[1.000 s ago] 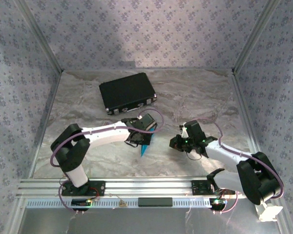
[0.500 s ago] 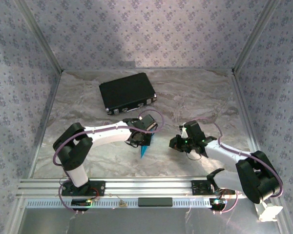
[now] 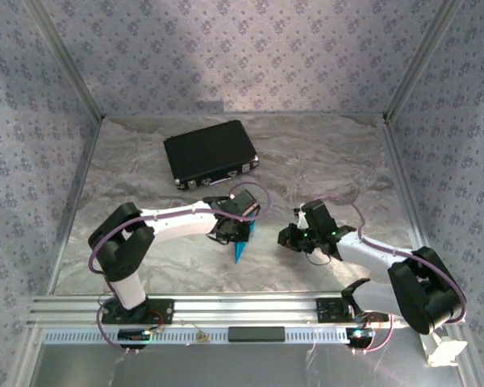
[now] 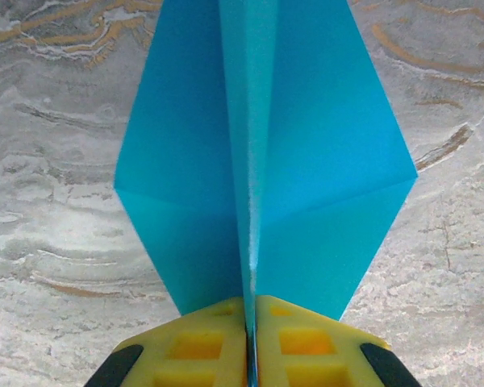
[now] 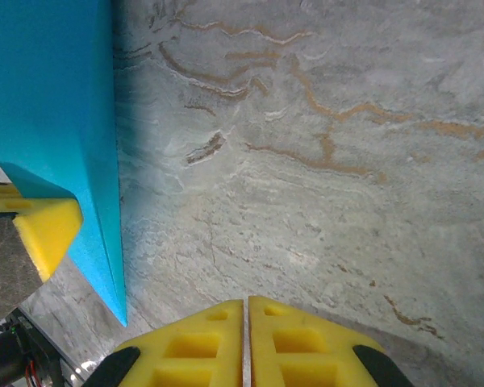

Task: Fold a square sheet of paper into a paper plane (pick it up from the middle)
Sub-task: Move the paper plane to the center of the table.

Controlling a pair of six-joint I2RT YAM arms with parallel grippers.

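The case (image 3: 210, 153) blocks the table (image 3: 331, 161) at 11 o'clock, near the back wall (image 3: 226, 56); the plane (image 3: 241, 248) stands at centre, pinched by the left gripper (image 4: 250, 316); the right gripper (image 5: 246, 310), fingers together, sits near at 3 o'clock, bare marble between; open room lies at 1, 2 and 9 o'clock; arms cross 4 and 8 o'clock.

Soft light pools on the back wall (image 3: 226, 81); the overhead view is dim, wrist views brighter.
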